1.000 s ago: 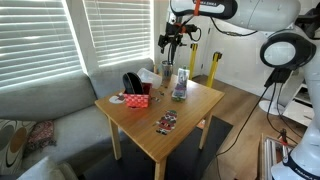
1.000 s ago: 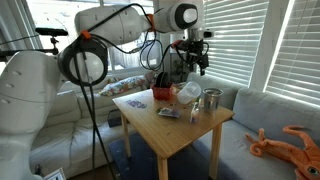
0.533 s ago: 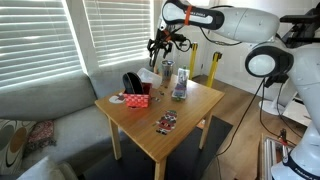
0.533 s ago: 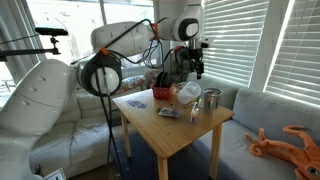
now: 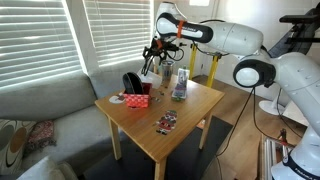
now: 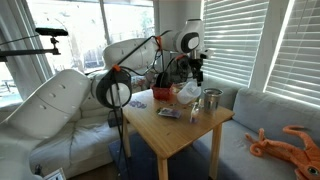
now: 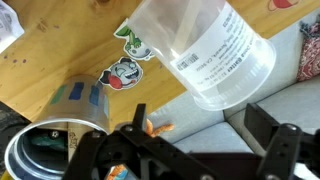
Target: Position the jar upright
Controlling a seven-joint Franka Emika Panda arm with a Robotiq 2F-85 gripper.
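While jar (image 7: pixel 205 55) lies tipped at table (image 7: pixel 50 50) edge | fingers (image 7: pixel 272 130) spread wide, empty

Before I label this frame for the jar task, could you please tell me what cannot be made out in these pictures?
The jar: wrist view, one end cut off by the top edge; label print blurred.
The tin: wrist view, lower part hidden by the gripper and the bottom edge.
The gripper: both exterior views, too small to read its opening.
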